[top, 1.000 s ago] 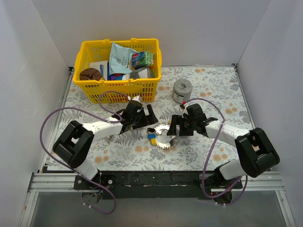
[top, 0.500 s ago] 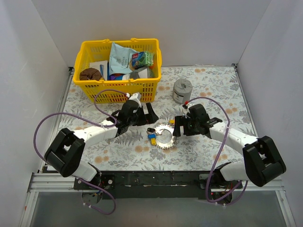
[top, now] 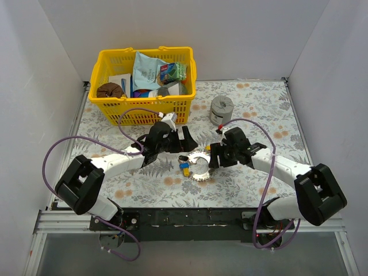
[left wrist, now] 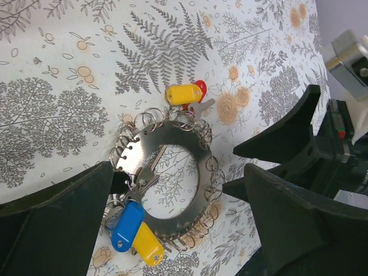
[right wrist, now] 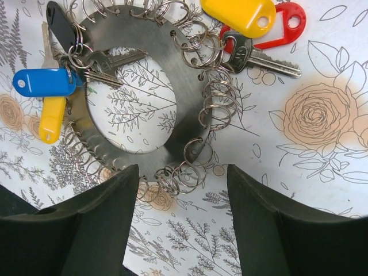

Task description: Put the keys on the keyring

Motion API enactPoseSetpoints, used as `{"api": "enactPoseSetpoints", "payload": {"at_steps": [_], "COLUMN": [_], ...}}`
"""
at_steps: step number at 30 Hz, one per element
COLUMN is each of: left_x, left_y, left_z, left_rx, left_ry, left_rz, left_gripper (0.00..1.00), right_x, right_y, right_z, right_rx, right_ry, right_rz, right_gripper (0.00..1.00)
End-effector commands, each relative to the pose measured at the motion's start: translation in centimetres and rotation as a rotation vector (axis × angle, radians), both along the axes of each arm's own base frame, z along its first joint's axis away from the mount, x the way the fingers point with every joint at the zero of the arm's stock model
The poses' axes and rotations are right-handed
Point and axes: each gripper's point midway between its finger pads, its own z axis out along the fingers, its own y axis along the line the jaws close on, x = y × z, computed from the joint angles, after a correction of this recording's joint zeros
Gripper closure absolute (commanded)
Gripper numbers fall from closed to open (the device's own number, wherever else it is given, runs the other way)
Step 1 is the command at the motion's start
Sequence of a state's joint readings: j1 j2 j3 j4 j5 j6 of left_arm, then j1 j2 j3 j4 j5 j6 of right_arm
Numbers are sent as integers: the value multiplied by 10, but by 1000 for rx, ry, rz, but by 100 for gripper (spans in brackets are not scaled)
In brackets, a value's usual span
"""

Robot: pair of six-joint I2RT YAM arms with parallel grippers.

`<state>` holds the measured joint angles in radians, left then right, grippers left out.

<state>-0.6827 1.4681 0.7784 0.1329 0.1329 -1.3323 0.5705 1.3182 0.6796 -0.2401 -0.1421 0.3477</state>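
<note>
Keyring (right wrist: 138, 31) lies flat on the table (top: 144, 187) between both arms. Blue- and yellow-tagged keys (right wrist: 43, 82) hang on its small rings.
Right gripper (right wrist: 179, 172): jaws apart on either side of the ring's rim, nothing held.
Left gripper (left wrist: 178, 178): jaws wide apart over the ring, empty.
Far left, the yellow basket (top: 146, 109) contains a pale-blue snack bag (top: 148, 72), a brown disc (top: 109, 90) and assorted packets.

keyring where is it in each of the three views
Top external: the keyring lies just below the picture's centre.
Left wrist: keyring sits mid-frame, slightly low.
Right wrist: keyring fills the upper left, with its top edge cut off.
Shared landmark: the blue tag at the keyring's edge.
</note>
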Motion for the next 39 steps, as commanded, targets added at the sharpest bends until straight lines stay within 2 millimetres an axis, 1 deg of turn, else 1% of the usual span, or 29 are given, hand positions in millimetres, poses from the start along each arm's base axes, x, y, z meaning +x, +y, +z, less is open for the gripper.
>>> {"api": "enactPoseSetpoints", "payload": {"at_steps": [1,3,7,11,12,16,18,20,21,24,26,27,29,31,32,33,35,36,37,38,39], "left_x": [-7,-10,-12,-12,-12,-12,-14,-15,-16,-18,-18,-18,-19,-18,-18,-18,-20,-20,-19,-20,-20], "left_y": [-16,-20,-22,-22,-22,-21,-20,-19,-18,-18,-17,-17,-17,-18,-17,-17,-17,-18,-17,-17,-18], "left_z": [9,8,6,3,2,0,-4,-4,-6,-9,-9,-8,-8,-8,-9,-9,-8,-8,-10,-10,-9], "left_rx": [-26,-26,-22,-21,-17,-21,-17,-20,-19,-22,-20,-22,-25,-23,-19,-19,-22,-21,-19,-18,-19], "left_ry": [-30,-33,-31,-28,-28,-23,-16,-12,-6,-3,-3,-5,-5,-7,-4,-4,-6,-7,-5,-4,-5], "left_rz": [-81,-98,-107,-110,-112,-101,-100,-96,-95,-97,-98,-97,-99,-100,-101,-101,-104,-106,-105,-108,-108], "left_gripper": [2,3,3,3,3,3,3,3,3,3,3,3,3,3,3,3,3,3,3,3,3], "right_x": [11,11,10,5,1,-4,-6,-4,-3,4,7,11,13,16,17,16,15,18,17,16,15], "right_y": [12,13,10,10,10,13,13,14,15,18,20,21,21,15,14,12,12,8,6,6,6], "right_z": [10,7,0,-10,-16,-27,-32,-31,-29,-18,-12,-6,-1,2,4,5,9,10,9,11,11], "right_rx": [20,14,-17,-40,-53,-93,-111,-112,-106,-88,-81,-74,-68,-81,-85,-90,-82,-95,-93,-81,-77], "right_ry": [-16,-9,16,46,66,91,100,100,92,47,33,14,-1,-26,-32,-30,-35,-51,-51,-52,-49], "right_rz": [15,15,8,26,31,36,38,34,35,28,26,20,6,-22,-31,-36,-40,-60,-66,-75,-77], "right_gripper": [33,37,44,53,54,59,65,71,78,91,93,93,92,87,79,66,54,46,44,39,38]}}
